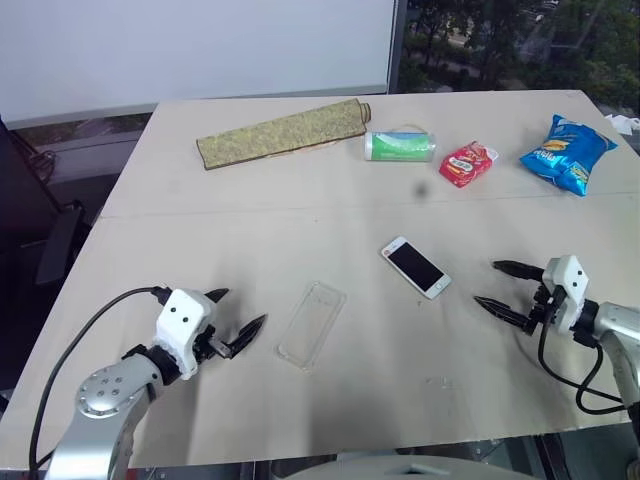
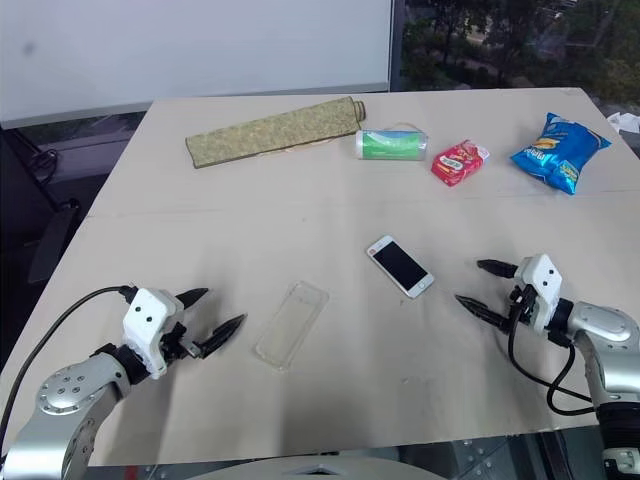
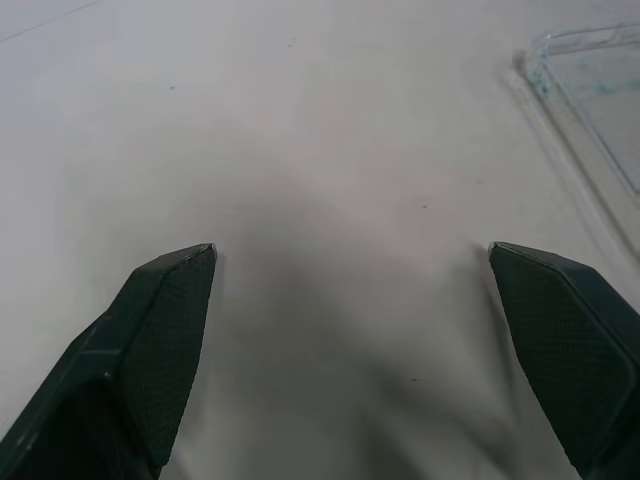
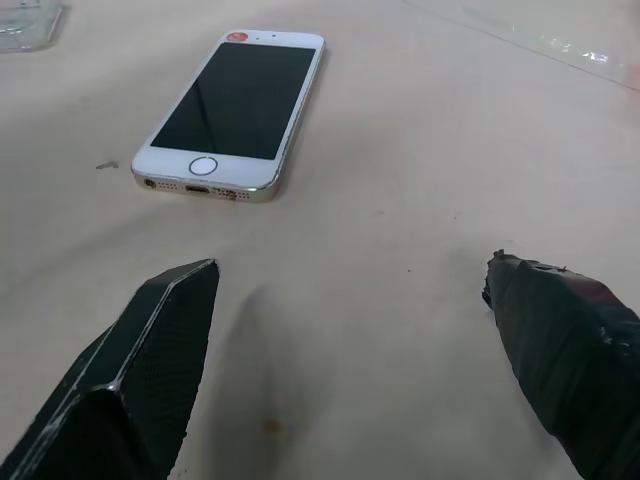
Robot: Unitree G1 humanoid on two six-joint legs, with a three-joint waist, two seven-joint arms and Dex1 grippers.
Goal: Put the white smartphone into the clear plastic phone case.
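One white smartphone (image 1: 415,267), one clear plastic phone case (image 1: 311,324) — two snack bags (image 1: 566,152).

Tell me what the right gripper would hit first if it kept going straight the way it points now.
Most likely the white smartphone: it lies screen-up on the table ahead of the open right gripper, slightly off its line. Depth is unclear, so one fingertip may pass beside it.

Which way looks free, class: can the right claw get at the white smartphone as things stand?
Probably yes. The right claw is open and points toward the white smartphone, which lies flat, screen up, with only bare table between them.
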